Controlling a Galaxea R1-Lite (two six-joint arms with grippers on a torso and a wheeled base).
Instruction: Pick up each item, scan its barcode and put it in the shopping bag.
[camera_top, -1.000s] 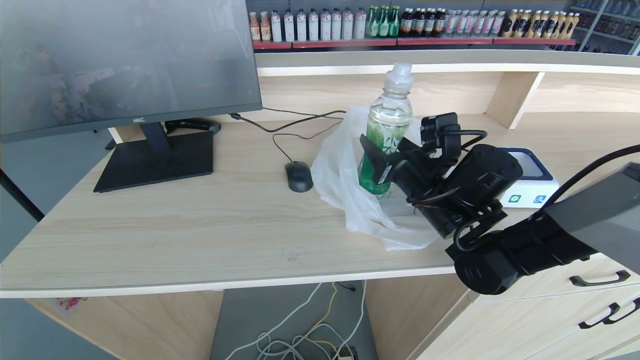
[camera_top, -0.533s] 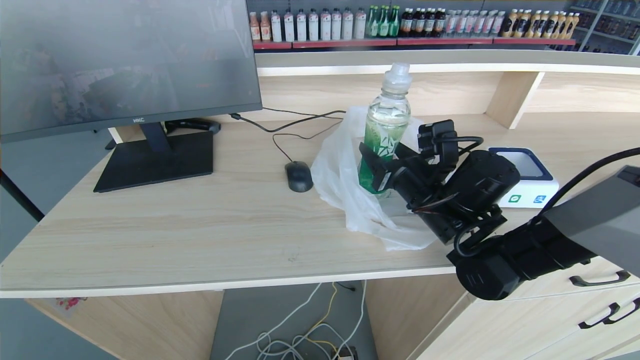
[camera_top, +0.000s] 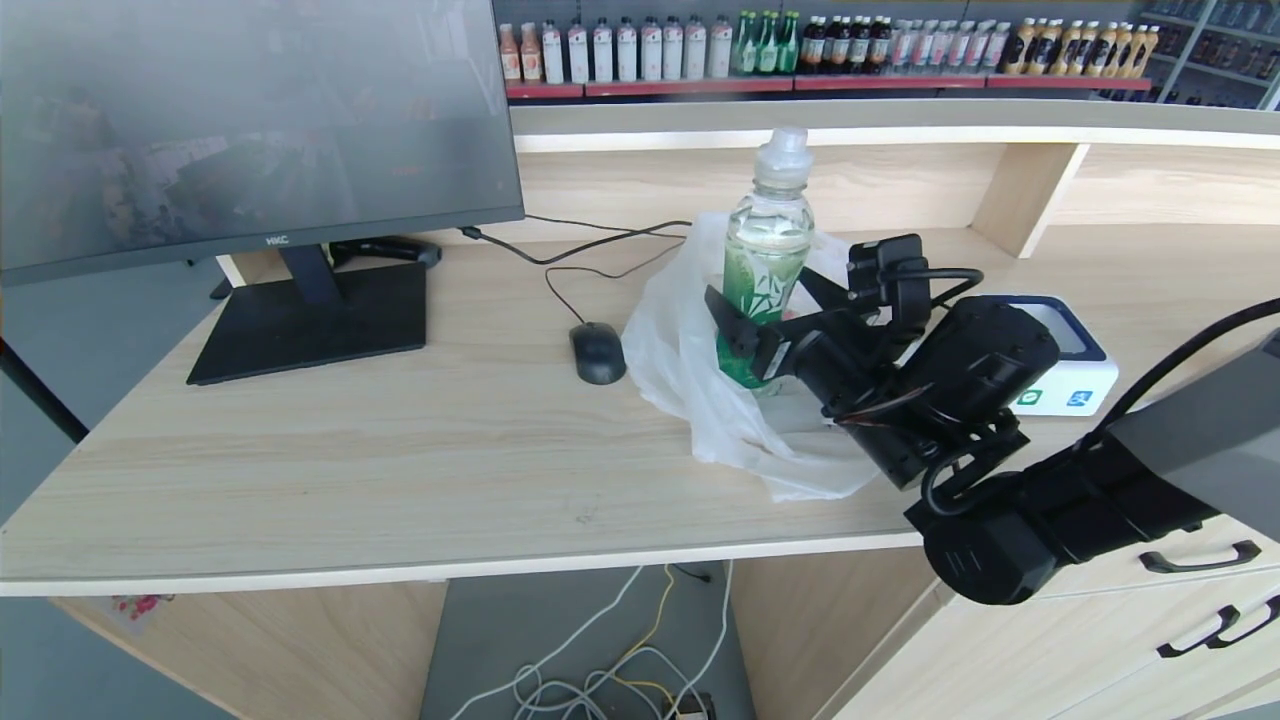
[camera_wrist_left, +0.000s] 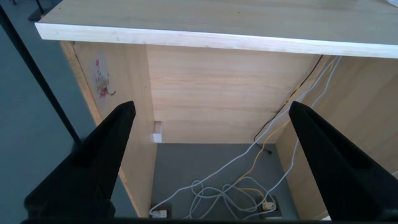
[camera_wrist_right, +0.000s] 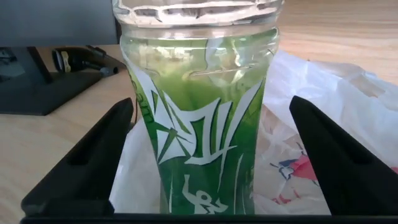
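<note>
1. Right end effector (camera_top: 765, 305): fingers spread, one standing clear of the bottle (camera_top: 768, 240), which is upright between them.
2. Shopping bag (camera_top: 690, 380): on the worktop (camera_top: 400, 450), beneath that end effector.
3. Left end effector (camera_wrist_left: 211, 118): spread.

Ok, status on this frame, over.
Left gripper open, low, facing desk front. Right gripper around green-labelled drink bottle, upright, base in white shopping bag. Nothing blocking.
</note>
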